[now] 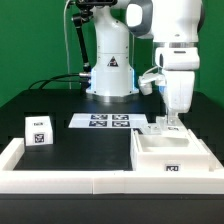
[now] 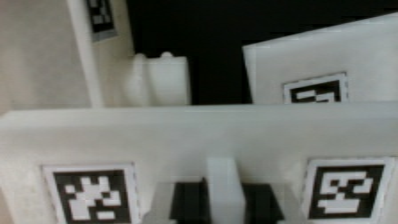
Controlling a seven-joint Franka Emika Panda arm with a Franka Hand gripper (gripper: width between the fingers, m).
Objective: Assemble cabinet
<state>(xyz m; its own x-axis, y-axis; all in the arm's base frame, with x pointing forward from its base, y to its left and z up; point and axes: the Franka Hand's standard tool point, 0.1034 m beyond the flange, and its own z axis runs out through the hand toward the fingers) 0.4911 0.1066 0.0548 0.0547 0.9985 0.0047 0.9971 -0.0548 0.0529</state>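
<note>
The cabinet's big white box [image 1: 168,152] lies at the exterior view's right, tags on its faces. My gripper [image 1: 172,122] stands straight down over the box's back edge. In the wrist view a broad white tagged face of the cabinet [image 2: 107,140] fills the foreground. My dark fingers [image 2: 187,203] press from both sides on a thin white handle, so my gripper [image 2: 221,205] is shut on it. Another flat tagged cabinet panel [image 2: 320,70] lies beyond, and a ribbed white piece [image 2: 160,78] stands beside it.
A small white block [image 1: 38,130] with two tags sits at the exterior view's left. The marker board [image 1: 103,122] lies before the robot base [image 1: 108,75]. A raised white rail [image 1: 60,180] borders the black table's front and left. Cables run behind.
</note>
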